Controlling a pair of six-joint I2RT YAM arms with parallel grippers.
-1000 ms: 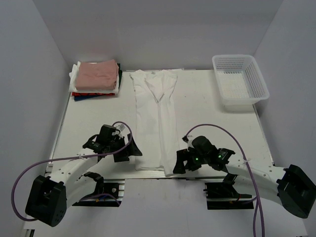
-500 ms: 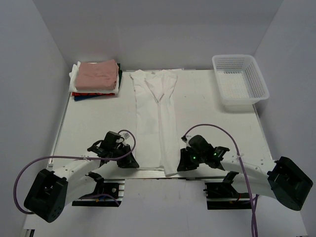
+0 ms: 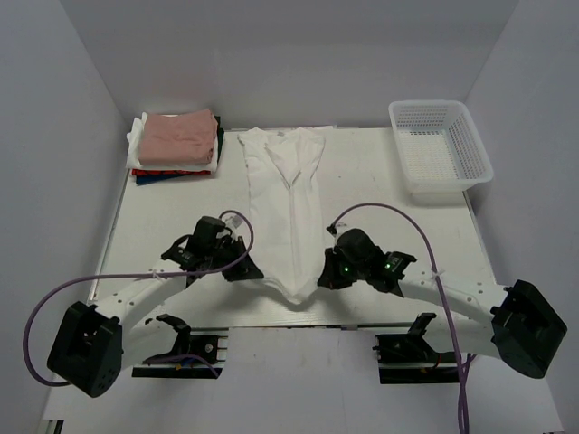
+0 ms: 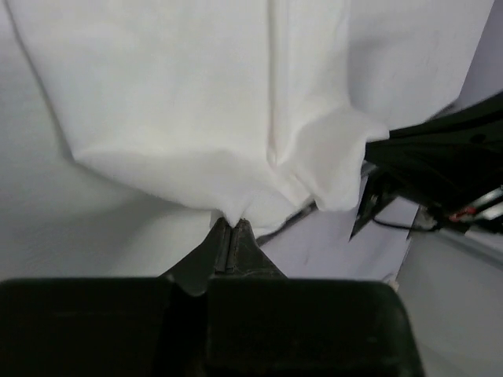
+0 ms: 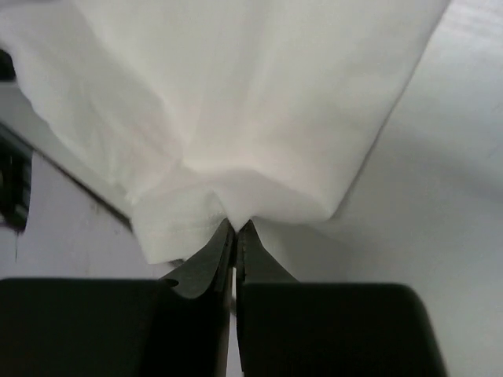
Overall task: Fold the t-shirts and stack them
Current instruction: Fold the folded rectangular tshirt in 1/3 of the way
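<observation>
Now, white t-shirt [image 3: 288, 194]: long folded strip down mid-worktop, collar toward the far edge, hem held up near the near edge.
Left gripper [image 4: 229, 229]: pinched tight on the hem's left corner.
Right gripper [image 5: 236, 226]: pinched tight on the right corner.
Folded t-shirts [image 3: 176, 143]: stacked at the far-left corner.

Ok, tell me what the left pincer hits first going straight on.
Most likely the white t-shirt: the left pincer is shut on its hem, and bunched cloth fills the line ahead.
</observation>
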